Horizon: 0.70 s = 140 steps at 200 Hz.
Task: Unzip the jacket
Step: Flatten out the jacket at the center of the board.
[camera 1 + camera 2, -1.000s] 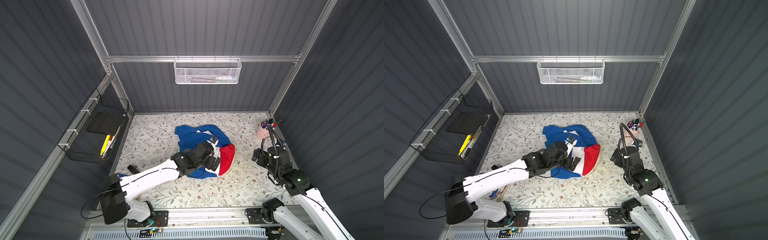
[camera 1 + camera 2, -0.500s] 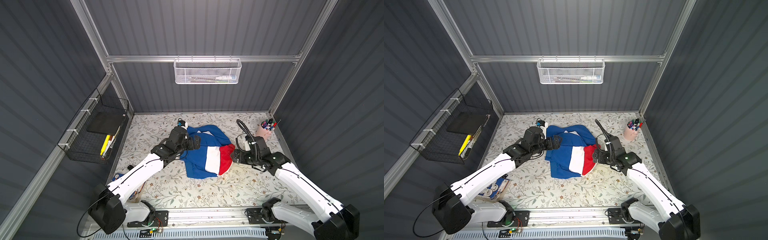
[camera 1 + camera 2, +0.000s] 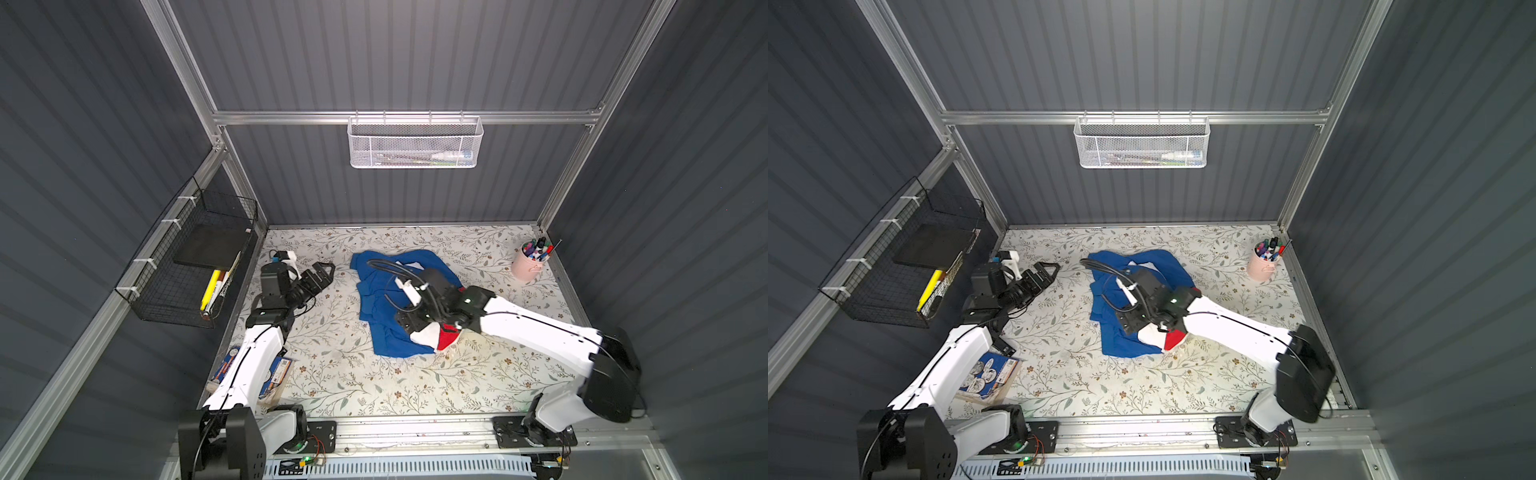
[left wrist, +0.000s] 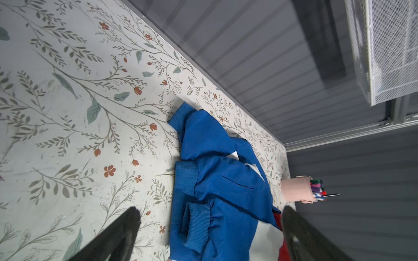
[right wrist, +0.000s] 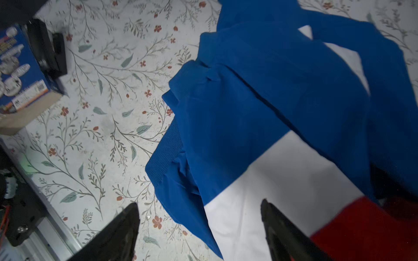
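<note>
Jacket (image 3: 382, 332) crumpled, partly hidden behind right gripper (image 3: 409, 325).

A pink pen cup (image 3: 524, 269) stands in a far corner; a white mesh basket (image 3: 411, 145) hangs behind.

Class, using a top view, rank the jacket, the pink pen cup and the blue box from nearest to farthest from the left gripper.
1. The jacket, mid-table, just beside the left gripper.
2. The blue box, by the table's near edge, under the left arm.
3. The pink pen cup, back right corner.
</note>
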Each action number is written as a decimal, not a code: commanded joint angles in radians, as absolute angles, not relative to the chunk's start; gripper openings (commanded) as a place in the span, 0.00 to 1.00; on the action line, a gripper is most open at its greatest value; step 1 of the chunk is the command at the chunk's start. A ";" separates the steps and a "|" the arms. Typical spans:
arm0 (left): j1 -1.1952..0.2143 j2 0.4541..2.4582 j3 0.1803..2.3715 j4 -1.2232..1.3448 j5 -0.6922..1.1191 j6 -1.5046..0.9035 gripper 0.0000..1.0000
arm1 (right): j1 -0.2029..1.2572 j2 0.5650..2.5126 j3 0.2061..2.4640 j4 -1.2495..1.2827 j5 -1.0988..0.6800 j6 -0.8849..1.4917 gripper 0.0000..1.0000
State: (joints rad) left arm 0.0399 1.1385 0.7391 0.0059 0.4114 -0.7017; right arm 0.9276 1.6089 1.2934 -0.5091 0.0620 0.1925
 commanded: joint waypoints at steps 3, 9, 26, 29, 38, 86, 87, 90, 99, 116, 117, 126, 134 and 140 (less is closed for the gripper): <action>0.109 1.119 0.698 0.073 0.593 -0.736 0.99 | 0.969 1.780 1.481 -0.622 0.135 0.111 0.83; 0.122 1.118 0.693 0.073 0.599 -0.736 0.99 | 0.978 1.831 1.539 -0.664 0.152 0.111 0.81; 0.153 1.116 0.674 0.076 0.621 -0.734 0.99 | 0.999 1.972 1.689 -0.784 0.189 0.102 0.79; 0.157 1.116 0.673 0.077 0.625 -0.733 0.99 | 1.003 1.993 1.711 -0.796 0.199 0.100 0.79; 0.162 1.115 0.667 0.080 0.638 -0.731 0.99 | 1.017 2.039 1.747 -0.800 0.233 0.092 0.78; 0.169 1.118 0.670 0.058 0.644 -0.699 0.99 | 1.026 2.179 1.845 -0.833 0.373 0.094 0.69; 0.169 1.118 0.670 0.058 0.644 -0.699 0.99 | 1.026 2.181 1.847 -0.834 0.376 0.095 0.69; 0.169 1.118 0.669 0.058 0.643 -0.697 0.99 | 1.026 2.187 1.852 -0.837 0.383 0.097 0.68; 0.170 1.122 0.667 0.057 0.643 -0.695 0.99 | 1.026 2.201 1.860 -0.849 0.402 0.105 0.66; 0.170 1.124 0.669 0.058 0.643 -0.691 0.99 | 1.027 2.212 1.862 -0.851 0.410 0.117 0.55; 0.170 1.124 0.669 0.059 0.643 -0.690 0.99 | 1.026 2.211 1.862 -0.852 0.410 0.118 0.54; 0.170 1.124 0.668 0.061 0.642 -0.688 0.99 | 1.026 2.205 1.861 -0.850 0.404 0.129 0.44; 0.170 1.124 0.669 0.060 0.640 -0.685 0.99 | 1.025 2.196 1.855 -0.842 0.401 0.139 0.34; 0.170 1.124 0.668 0.058 0.638 -0.681 0.99 | 1.025 2.184 1.850 -0.833 0.397 0.142 0.27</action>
